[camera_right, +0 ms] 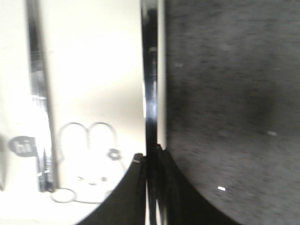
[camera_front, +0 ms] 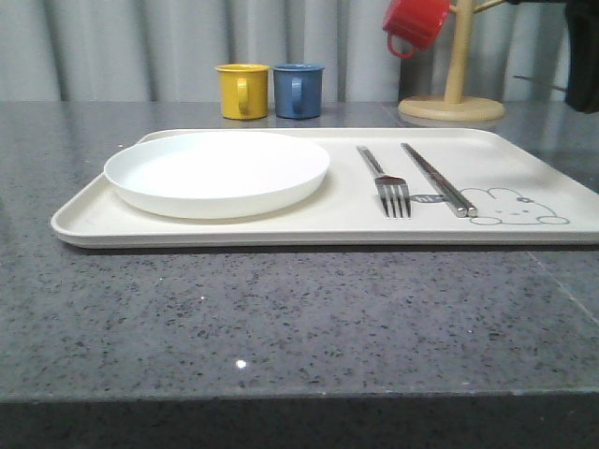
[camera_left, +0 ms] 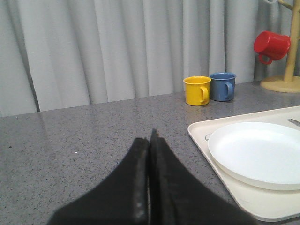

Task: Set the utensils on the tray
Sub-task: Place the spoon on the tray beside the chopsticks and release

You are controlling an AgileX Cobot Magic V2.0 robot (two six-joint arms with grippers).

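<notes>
You have bare counter (camera_front: 281, 318) in front of the tray (camera_front: 84, 220) and to its left. On the tray, the plate (camera_front: 217, 173) fills the left half; the fork (camera_front: 386, 182) and chopsticks (camera_front: 435, 178) lie close together right of it. Behind stand the yellow mug (camera_front: 242, 91), blue mug (camera_front: 299, 90) and mug stand (camera_front: 452, 94).

You are looking at a grey speckled stone counter (camera_front: 281, 318) that is carrying everything here. A large cream tray (camera_front: 84, 220) with rounded corners and a low rim is lying flat on it, near the middle. Behind the tray, a yellow mug (camera_front: 242, 91) and a blue mug (camera_front: 299, 90) are standing upright just beside each other. Toward the back right, the round wooden base of a mug stand (camera_front: 451, 108) is resting on the counter.
</notes>
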